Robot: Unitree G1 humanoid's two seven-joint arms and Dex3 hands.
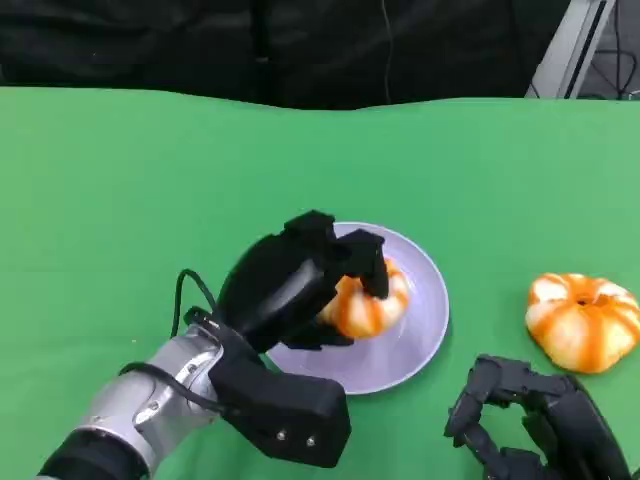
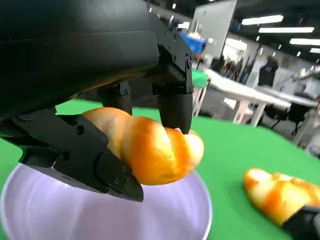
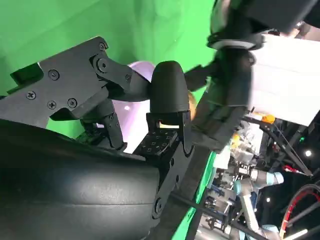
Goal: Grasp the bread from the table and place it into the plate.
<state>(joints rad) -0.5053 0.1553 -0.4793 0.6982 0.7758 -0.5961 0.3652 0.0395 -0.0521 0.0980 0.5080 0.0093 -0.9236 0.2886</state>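
My left hand [image 1: 300,275] grips an orange-and-white glazed bread [image 1: 368,300] just above the lavender plate [image 1: 420,330] in the middle of the green table. In the left wrist view the fingers [image 2: 175,107] clamp the bread [image 2: 155,150] from both sides over the plate [image 2: 165,215]. A second bread [image 1: 583,320] of the same kind lies on the cloth to the right of the plate, also seen as a bread [image 2: 280,195] beyond the plate's rim. My right hand [image 1: 535,420] hovers low at the near right, fingers curled, holding nothing, close to that second bread.
The green cloth [image 1: 150,180] spreads wide to the left and behind the plate. The table's far edge meets a dark backdrop [image 1: 300,50]. A white table and room clutter [image 2: 250,95] lie beyond.
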